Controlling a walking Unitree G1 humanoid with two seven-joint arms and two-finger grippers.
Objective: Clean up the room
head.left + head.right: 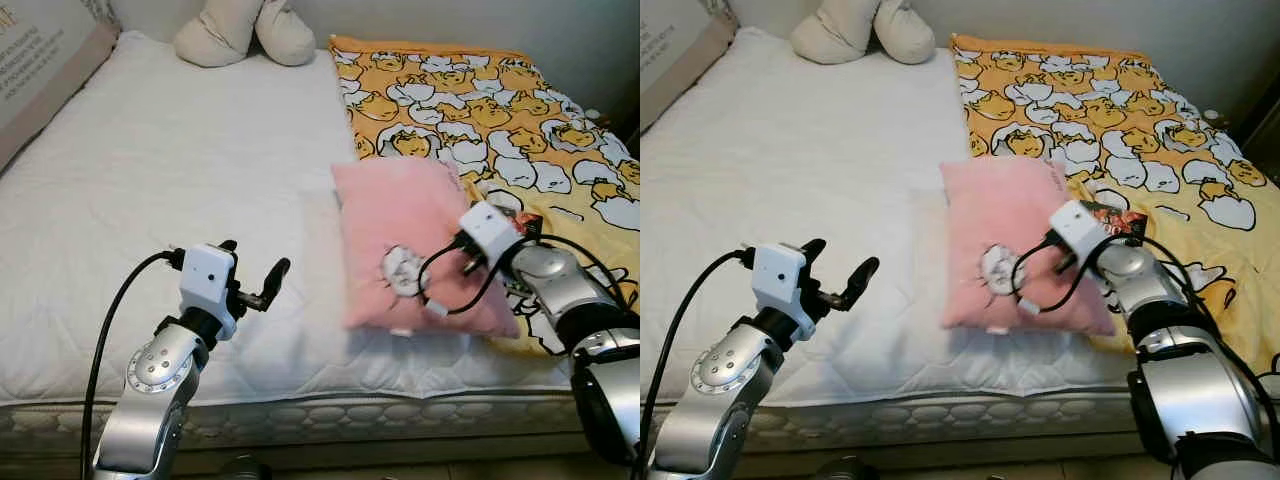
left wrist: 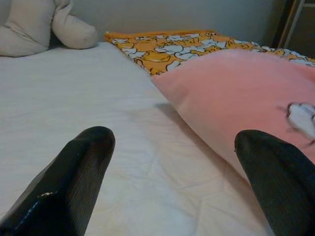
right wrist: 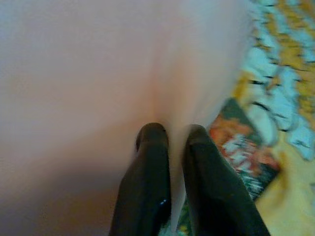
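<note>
Pinching the pink pillow (image 1: 415,235) edge, the right end effector (image 3: 172,135) grasps it; the left end effector (image 1: 258,275) hovers released. Next, probably lifting it toward the bed's (image 1: 180,170) head.

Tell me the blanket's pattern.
The blanket is orange-yellow with white cartoon eggs, clearest in the left eye view.

This is a bedroom in a home — a wide bed (image 1: 180,200) with a white quilted mattress cover takes up nearly everything in sight. A yellow blanket (image 1: 480,110) printed with cartoon eggs covers one side, a pink pillow (image 1: 410,240) lies near the front edge, and a cream plush cushion (image 1: 245,30) rests at the head — soft, lived-in things against a plain wall.
</note>
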